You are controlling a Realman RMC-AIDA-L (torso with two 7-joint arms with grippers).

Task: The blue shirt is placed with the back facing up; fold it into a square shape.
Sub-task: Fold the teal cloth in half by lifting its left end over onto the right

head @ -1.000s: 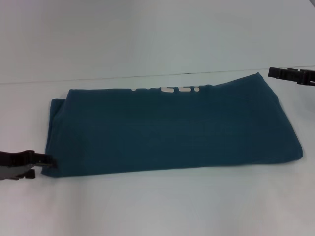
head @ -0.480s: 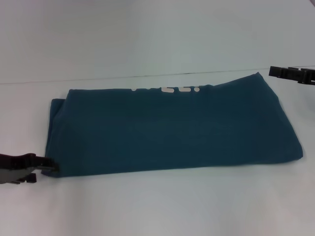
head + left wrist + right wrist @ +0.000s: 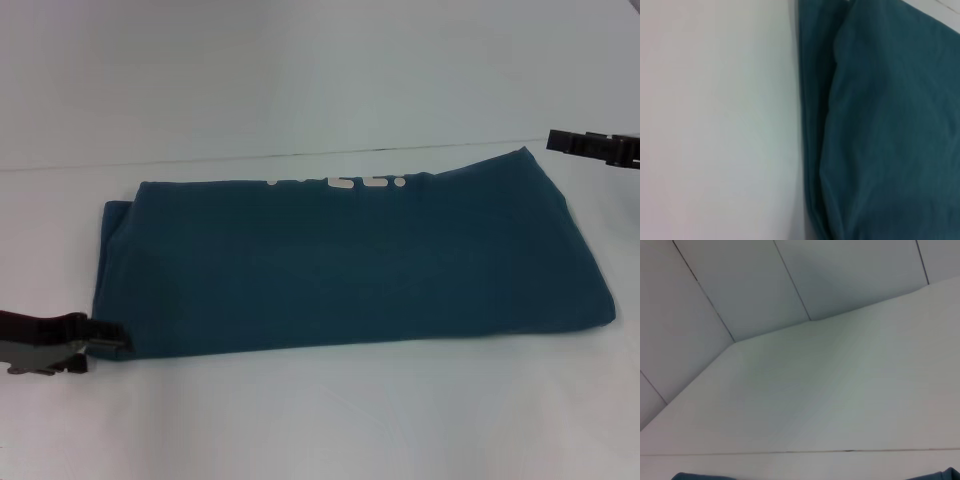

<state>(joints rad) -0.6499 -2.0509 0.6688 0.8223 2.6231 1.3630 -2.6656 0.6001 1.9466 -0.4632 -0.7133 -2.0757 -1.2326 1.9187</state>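
shirt (image 3: 350,265) corner lies beside left tool (image 3: 105,338)

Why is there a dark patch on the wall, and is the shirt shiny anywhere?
Right wrist view: a soft grey shadow darkens the wall panels above the table. Head view: the blue shirt looks dull with no glare, only faint shade under its near edge; the left gripper sits at its near left corner, the right gripper off by the far right edge. Left wrist view: shirt folds look soft and blurry.
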